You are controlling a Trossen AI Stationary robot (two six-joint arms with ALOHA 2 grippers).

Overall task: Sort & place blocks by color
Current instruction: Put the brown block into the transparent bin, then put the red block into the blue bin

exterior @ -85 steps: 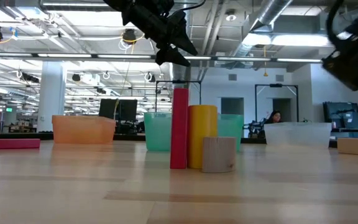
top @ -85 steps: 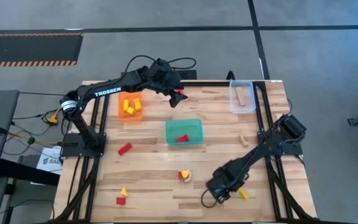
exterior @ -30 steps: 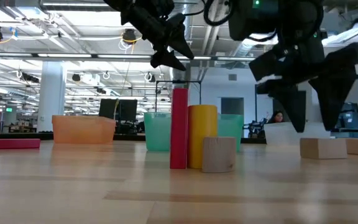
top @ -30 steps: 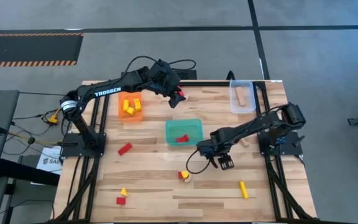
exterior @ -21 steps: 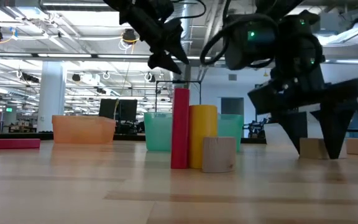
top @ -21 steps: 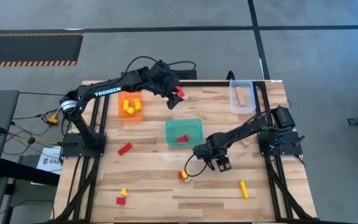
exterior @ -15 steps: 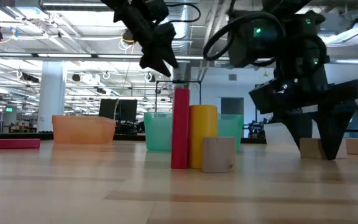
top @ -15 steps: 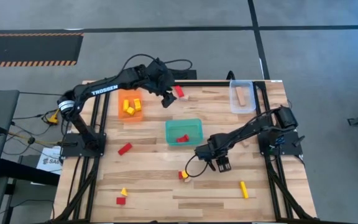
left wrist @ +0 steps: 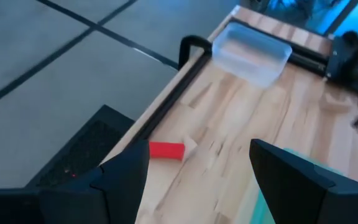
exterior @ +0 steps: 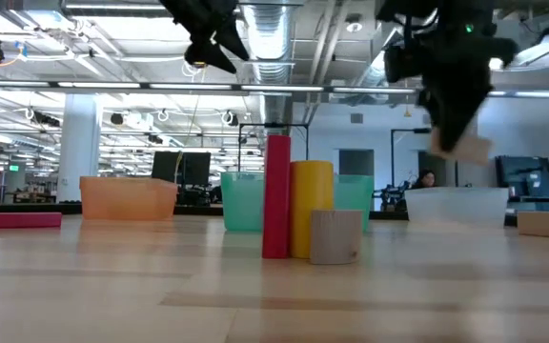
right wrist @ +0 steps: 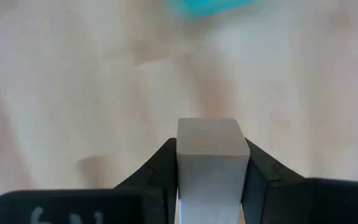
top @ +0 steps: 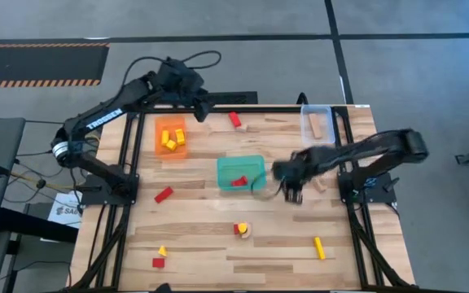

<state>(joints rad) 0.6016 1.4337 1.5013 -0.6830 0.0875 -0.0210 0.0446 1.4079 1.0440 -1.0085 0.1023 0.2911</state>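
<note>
Four views together fix the moment for us. Only the right wrist view shows the right gripper (right wrist: 207,171) clamped on a pale wood block (right wrist: 207,146), fingers touching both its sides; in the low view we see that block (exterior: 469,148) lifted clear of the table (exterior: 274,295), while the high view places this gripper (top: 291,192) just right of the teal tray (top: 241,172). The left wrist view shows the left gripper (left wrist: 194,165) spread and empty above a red block (left wrist: 166,150) near the table's far edge. From above we also note the orange tray (top: 170,138) holding yellow blocks (top: 170,140) and the clear tray (top: 317,126) with a wood bar. Upright red, yellow and wood blocks (exterior: 299,224) partly hide the teal tray at table level; an open hall lies behind.
</note>
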